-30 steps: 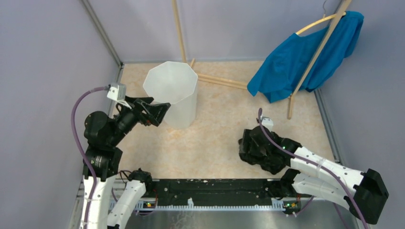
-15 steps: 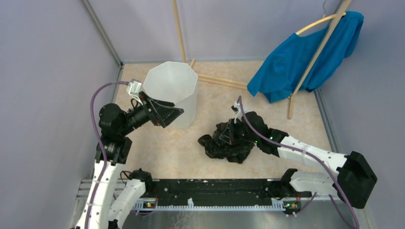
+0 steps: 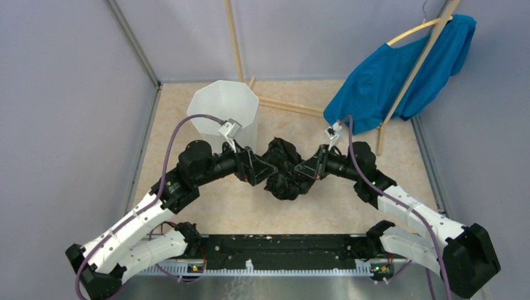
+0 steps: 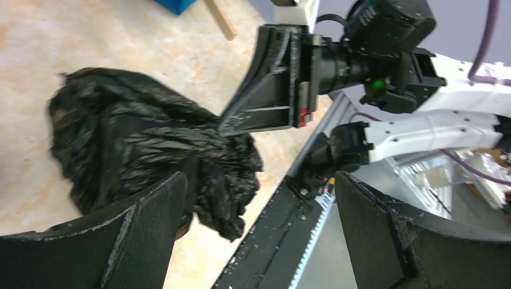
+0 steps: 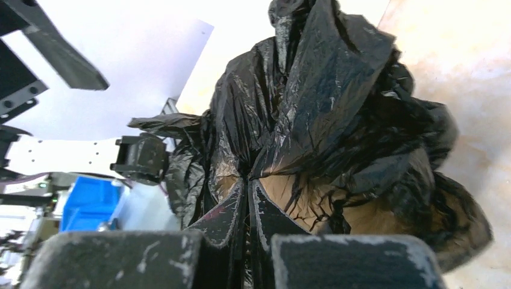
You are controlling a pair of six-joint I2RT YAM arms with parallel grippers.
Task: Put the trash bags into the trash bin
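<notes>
The trash bag (image 3: 284,169) is a crumpled glossy black bundle in the middle of the floor, just right of the white faceted trash bin (image 3: 224,109). My right gripper (image 3: 301,169) is shut on a fold of its right side. In the right wrist view the fingertips (image 5: 248,188) pinch the bag (image 5: 325,120) with stretched brownish film beside them. My left gripper (image 3: 261,170) stands open against the bag's left side. In the left wrist view its wide jaws (image 4: 259,235) frame the bag (image 4: 138,150) near the left finger, with nothing between them.
A blue garment (image 3: 400,69) hangs on a wooden rack (image 3: 409,75) at the back right. Wooden poles (image 3: 234,37) rise behind the bin. Grey walls close in left, back and right. The black mounting rail (image 3: 281,250) runs along the near edge.
The right gripper shut on the bag and carried it left and away from the rail, toward the bin. The left arm swung from the bin's side across to the bag.
</notes>
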